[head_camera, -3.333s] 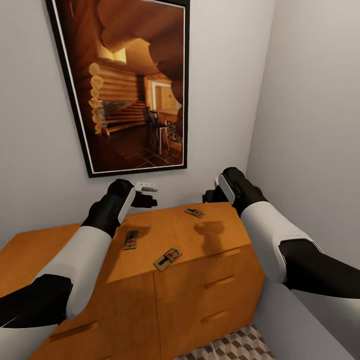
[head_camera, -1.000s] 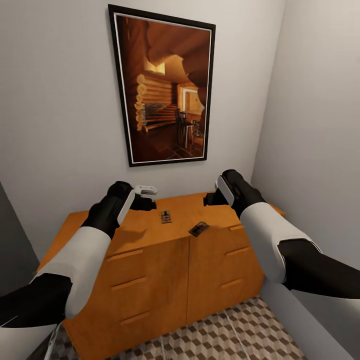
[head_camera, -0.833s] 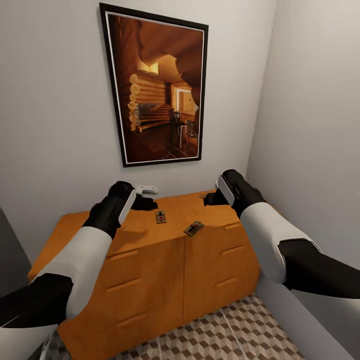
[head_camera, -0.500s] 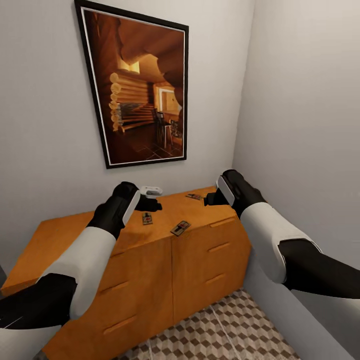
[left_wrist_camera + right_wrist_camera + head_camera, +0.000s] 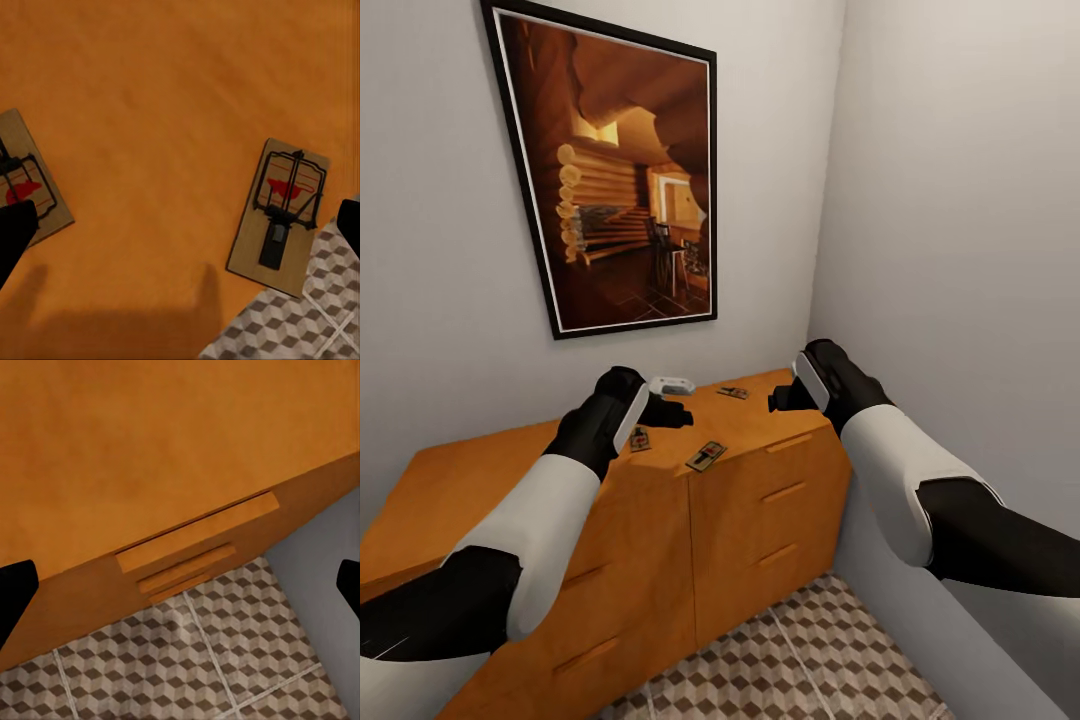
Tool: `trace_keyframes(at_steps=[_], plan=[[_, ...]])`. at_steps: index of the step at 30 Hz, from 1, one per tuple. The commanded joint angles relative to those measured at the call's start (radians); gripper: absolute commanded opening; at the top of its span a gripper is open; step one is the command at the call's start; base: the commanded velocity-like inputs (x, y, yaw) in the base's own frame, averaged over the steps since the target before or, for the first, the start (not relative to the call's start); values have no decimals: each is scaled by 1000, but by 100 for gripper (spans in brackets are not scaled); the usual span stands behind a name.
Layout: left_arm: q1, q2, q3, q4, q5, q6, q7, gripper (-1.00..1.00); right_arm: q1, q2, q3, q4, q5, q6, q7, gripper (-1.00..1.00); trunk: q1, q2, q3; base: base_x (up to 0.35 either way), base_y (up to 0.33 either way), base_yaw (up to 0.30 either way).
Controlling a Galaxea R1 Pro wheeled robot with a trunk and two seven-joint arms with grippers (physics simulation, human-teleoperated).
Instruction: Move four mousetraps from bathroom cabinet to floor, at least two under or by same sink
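Note:
The orange-brown cabinet (image 5: 745, 500) stands against the back wall in a corner. Three mousetraps lie on its top: one by the front edge (image 5: 705, 456), one further left (image 5: 640, 438), one at the back (image 5: 733, 392). My left gripper (image 5: 672, 412) hovers open above the top. In its wrist view two mousetraps lie between the fingers, one (image 5: 283, 214) at the cabinet's edge, one (image 5: 26, 187) partly behind a fingertip. My right gripper (image 5: 780, 399) hangs open over the cabinet's right front corner (image 5: 172, 450), holding nothing. The bathroom floor (image 5: 810, 660) shows below. The sink is out of view.
A large framed picture of a log cabin (image 5: 625, 180) hangs above the cabinet. The side wall (image 5: 960, 250) runs close along my right arm. Drawer bar handles (image 5: 199, 544) face the patterned tiles (image 5: 225, 660).
The camera has backed away from the cabinet and then swung, so the cabinet and picture sit further left in view. The right arm holds the same pose, the left arm has moved a little to the right, and the mousetraps lie where they were.

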Motion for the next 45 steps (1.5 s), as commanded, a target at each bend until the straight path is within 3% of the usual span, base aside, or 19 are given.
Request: trace_keyframes(at_steps=[1, 10, 18, 23, 45], plan=[[-1, 0, -1, 1, 2, 4, -5, 100, -1, 0, 2, -1, -8, 3, -7, 100, 0, -1, -1, 0, 0, -12], [-1, 0, -19, 9, 1, 6, -64, 100, -1, 0, 2, -1, -8, 3, -7, 100, 0, -1, -1, 0, 0, -5], [-1, 4, -115, 9, 0, 8, -89, 100, -1, -1, 2, -1, -8, 3, -7, 100, 0, -1, -1, 0, 0, 0], [-1, 5, -146, 5, 0, 9, -91, 100, -1, -1, 2, -1, -8, 3, -7, 100, 0, -1, -1, 0, 0, 0], [-1, 6, -161, 8, 8, 10, -106, 100, -1, -1, 2, -1, -7, 3, -6, 100, 0, -1, -1, 0, 0, 0]])
